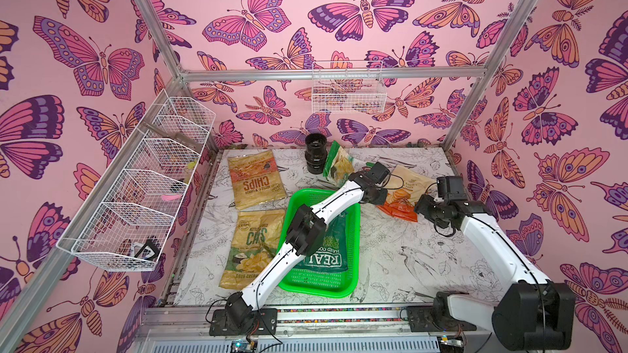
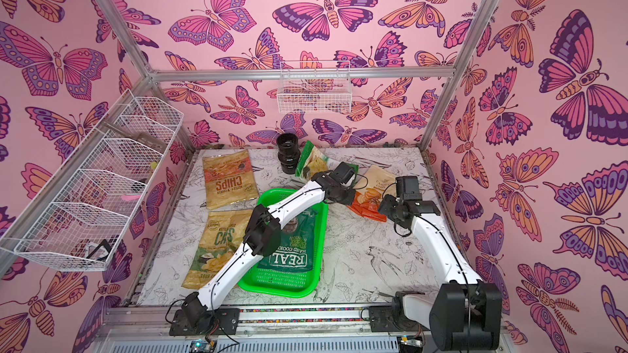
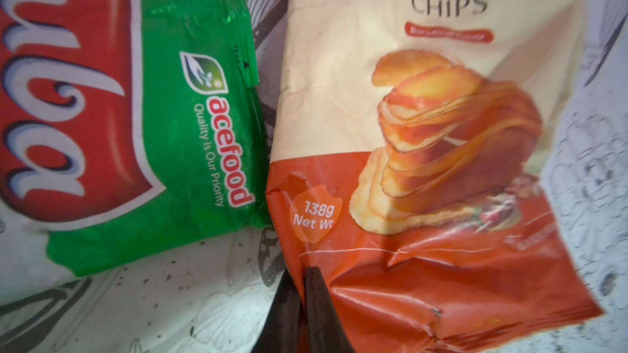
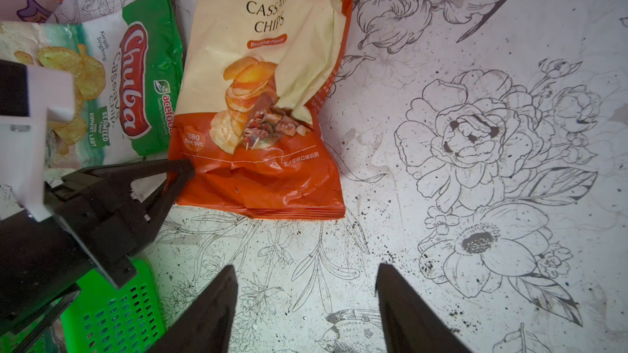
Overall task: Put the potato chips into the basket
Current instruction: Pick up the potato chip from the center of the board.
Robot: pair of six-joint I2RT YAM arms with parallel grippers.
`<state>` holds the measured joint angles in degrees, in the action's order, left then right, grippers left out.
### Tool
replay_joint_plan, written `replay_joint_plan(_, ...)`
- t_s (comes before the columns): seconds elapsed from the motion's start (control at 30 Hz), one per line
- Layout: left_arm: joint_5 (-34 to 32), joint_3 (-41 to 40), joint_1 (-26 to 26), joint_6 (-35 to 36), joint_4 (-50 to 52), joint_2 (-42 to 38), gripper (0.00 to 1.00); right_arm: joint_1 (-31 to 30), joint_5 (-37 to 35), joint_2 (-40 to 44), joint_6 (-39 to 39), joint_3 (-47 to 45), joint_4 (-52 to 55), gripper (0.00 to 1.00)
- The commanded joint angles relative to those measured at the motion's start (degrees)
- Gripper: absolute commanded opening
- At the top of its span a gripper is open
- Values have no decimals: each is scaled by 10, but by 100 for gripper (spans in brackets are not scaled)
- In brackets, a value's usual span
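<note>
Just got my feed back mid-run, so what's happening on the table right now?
The left gripper, reaching across the basket, is shut on the orange lower corner of the orange-cream Cassava Chips bag, which lies on the table. The right gripper hangs open over bare table beside that bag, holding nothing. The dark green REAL bag lies in the basket. The CHIPS bag, Sour Cream & Onion bag and green-white Chuba bag lie outside it on the table.
</note>
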<state>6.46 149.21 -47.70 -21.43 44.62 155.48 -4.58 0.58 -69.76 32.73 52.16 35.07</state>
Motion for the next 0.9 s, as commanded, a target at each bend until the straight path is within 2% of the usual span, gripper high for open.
replay_joint_plan(0.0, 6, 13, -1, 10, -8, -34, 0, 4, 4, -3, -10, 23, 7, 68)
replay_joint_plan(0.17, 30, 23, -4, 21, -51, -98, 0, 4, -12, -5, -18, 54, 27, 68)
replay_joint_plan(0.33, 66, 64, 0, 3, -63, -142, 0, 5, -25, -10, -20, 103, 27, 68)
replay_joint_plan(0.53, 128, 60, 7, -25, -65, -202, 0, 7, -28, -29, -20, 179, 22, 68)
replay_joint_plan(0.63, 141, 43, 7, -29, -64, -232, 0, 7, -22, -35, -16, 193, 19, 68)
replay_joint_plan(0.87, 127, -42, 7, -24, -64, -298, 0, 7, -5, -28, 0, 175, 6, 68)
